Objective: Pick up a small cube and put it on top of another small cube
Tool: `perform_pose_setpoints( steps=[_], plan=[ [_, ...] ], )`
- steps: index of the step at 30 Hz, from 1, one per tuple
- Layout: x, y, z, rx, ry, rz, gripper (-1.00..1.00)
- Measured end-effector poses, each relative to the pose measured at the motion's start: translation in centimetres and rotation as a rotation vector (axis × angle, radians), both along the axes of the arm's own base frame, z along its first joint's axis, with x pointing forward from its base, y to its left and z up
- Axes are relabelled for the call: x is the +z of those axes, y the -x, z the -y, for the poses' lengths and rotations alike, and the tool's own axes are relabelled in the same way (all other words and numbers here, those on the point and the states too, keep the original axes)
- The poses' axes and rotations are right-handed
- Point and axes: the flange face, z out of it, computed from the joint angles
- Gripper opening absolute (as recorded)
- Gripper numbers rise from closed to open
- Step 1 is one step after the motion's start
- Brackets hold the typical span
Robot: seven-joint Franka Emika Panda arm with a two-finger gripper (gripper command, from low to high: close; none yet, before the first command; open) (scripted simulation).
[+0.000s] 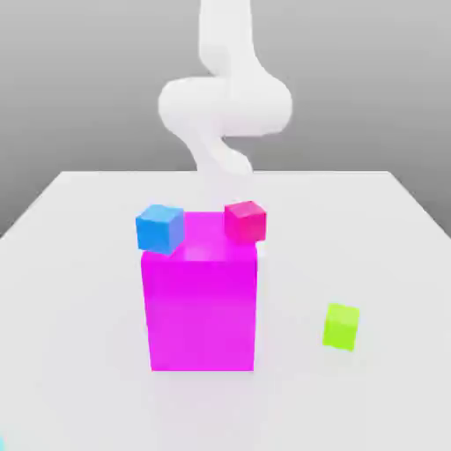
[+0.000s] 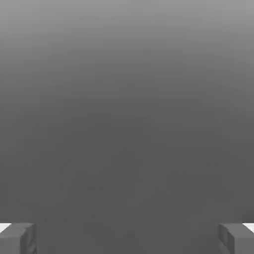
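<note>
The small lime-green cube [image 1: 341,326] sits on the white table [image 1: 79,264] toward the exterior view's right, a short way from the big magenta block [image 1: 202,299]. In the hand view my gripper [image 2: 127,239] is open: its two grey fingertips [image 2: 18,238] stand far apart with nothing between them, against a plain grey background. In the exterior view the white arm [image 1: 225,106] rises behind the magenta block, well away from the green cube.
A small blue cube [image 1: 159,227] shows at the magenta block's upper corner on the exterior view's left, and a small pink-red cube [image 1: 245,220] at its upper corner on the right. They touch the block.
</note>
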Motion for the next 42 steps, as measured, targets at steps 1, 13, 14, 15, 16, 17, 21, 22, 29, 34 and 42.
perform_pose_setpoints(
  steps=[1,13,14,15,16,17,21,22,29,34,42],
  plan=[
    [-2.5,-1.1,-1.4,0.046,0.033,-0.035,0.00],
    [-32.5,0.1,-13.9,0.662,0.327,-0.436,0.00],
    [-35.1,1.4,-14.7,0.726,0.345,-0.471,0.00],
    [-37.6,2.9,-15.3,0.796,0.363,-0.507,0.00],
    [-40.2,4.7,-15.9,0.870,0.379,-0.544,0.00],
    [-42.8,6.7,-16.4,0.950,0.394,-0.582,0.00],
    [-47.3,9.6,-17.4,1.066,0.414,-0.628,0.00],
    [-47.8,9.6,-17.5,1.067,0.413,-0.628,0.00],
    [-51.3,9.6,-17.4,1.066,0.411,-0.631,0.00],
    [-52.9,9.9,-17.0,1.069,0.414,-0.636,-1.00],
    [-51.7,9.7,-17.3,1.066,0.412,-0.633,-1.00]
  ],
)
